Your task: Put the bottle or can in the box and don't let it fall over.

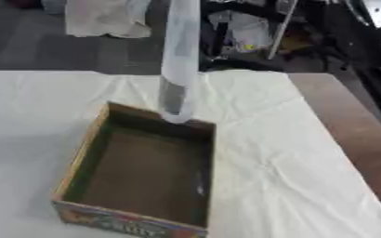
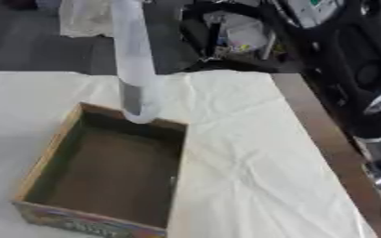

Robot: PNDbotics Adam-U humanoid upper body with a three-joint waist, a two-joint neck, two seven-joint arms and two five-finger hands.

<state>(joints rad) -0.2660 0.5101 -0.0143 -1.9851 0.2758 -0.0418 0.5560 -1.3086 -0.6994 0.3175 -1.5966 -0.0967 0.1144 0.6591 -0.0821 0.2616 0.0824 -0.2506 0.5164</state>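
A tall clear bottle (image 1: 177,60) with a dark strip near its base hangs upright from the top edge of the view. Its bottom end is just over the far wall of the open cardboard box (image 1: 88,153); I cannot tell whether it touches the rim. The box stands on the white cloth, brown inside, with colourful print on its near face, and nothing lies in it. Whatever holds the bottle's top is cut off above the view. Part of my right arm (image 2: 379,139), black with silver joints, shows at the right edge; neither hand shows.
The white cloth (image 1: 291,176) covers the table, with its bare brown edge (image 1: 364,139) running along the right. Beyond the far edge are dark floor, bags and black equipment (image 2: 226,32).
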